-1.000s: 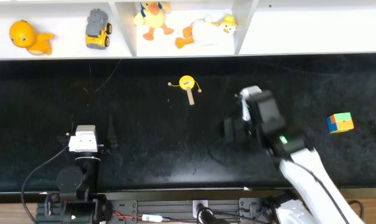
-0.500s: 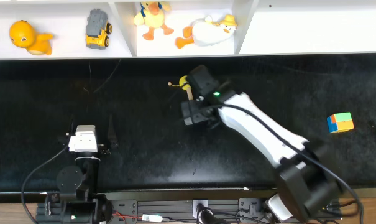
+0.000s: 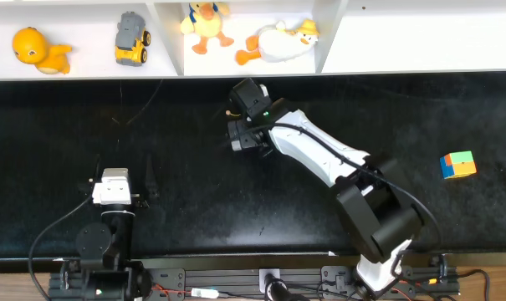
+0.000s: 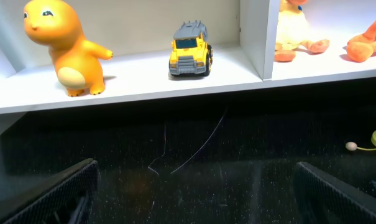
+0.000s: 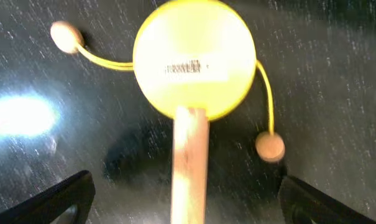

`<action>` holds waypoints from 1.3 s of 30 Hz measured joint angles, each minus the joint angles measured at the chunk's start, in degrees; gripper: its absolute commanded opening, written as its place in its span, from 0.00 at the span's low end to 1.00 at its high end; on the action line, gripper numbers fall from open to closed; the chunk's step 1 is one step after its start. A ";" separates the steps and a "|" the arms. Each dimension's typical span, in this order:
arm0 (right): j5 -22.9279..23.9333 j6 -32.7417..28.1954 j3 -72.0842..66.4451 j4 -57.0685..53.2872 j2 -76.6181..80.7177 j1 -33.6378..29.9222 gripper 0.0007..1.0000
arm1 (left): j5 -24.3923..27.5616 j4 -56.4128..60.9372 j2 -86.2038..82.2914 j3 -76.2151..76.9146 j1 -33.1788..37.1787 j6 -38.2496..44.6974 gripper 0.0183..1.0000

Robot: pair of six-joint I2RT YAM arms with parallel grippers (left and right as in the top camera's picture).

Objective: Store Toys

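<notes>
On the far white shelf (image 3: 420, 50), left to right: orange figure (image 3: 39, 50), yellow truck (image 3: 132, 39), upright duck plush (image 3: 206, 21), second plush (image 3: 278, 42) lying down, probably another duck. On the black desk (image 3: 69, 117), at right, a coloured cube (image 3: 457, 165). At far middle, right claw (image 3: 242, 138). At near left, left claw (image 3: 119, 177).

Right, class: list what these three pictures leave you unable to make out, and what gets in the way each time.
Top view: the right arm covers most of the rattle drum.
Right wrist view: the bottom edge cuts the end off the handle; the drum's label is blurred.
Left wrist view: the top edge cuts the head off the plush duck.
Top view: the cube is too small to count its squares.
</notes>
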 measured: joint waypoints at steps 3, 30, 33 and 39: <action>0.33 0.50 0.17 0.72 0.33 0.22 0.66 | 0.00 0.00 0.00 0.00 0.00 0.00 1.00; -1.20 0.26 -14.64 -10.43 -21.68 -16.41 0.04 | 0.00 0.00 0.00 0.00 0.00 0.00 1.00; -0.79 -3.52 -17.94 -10.58 -30.32 -23.91 0.05 | 0.00 0.00 0.00 0.00 0.00 0.00 1.00; -0.33 -14.53 -18.34 -6.14 -36.74 -33.03 0.04 | 0.00 0.02 0.00 0.00 0.00 0.00 1.00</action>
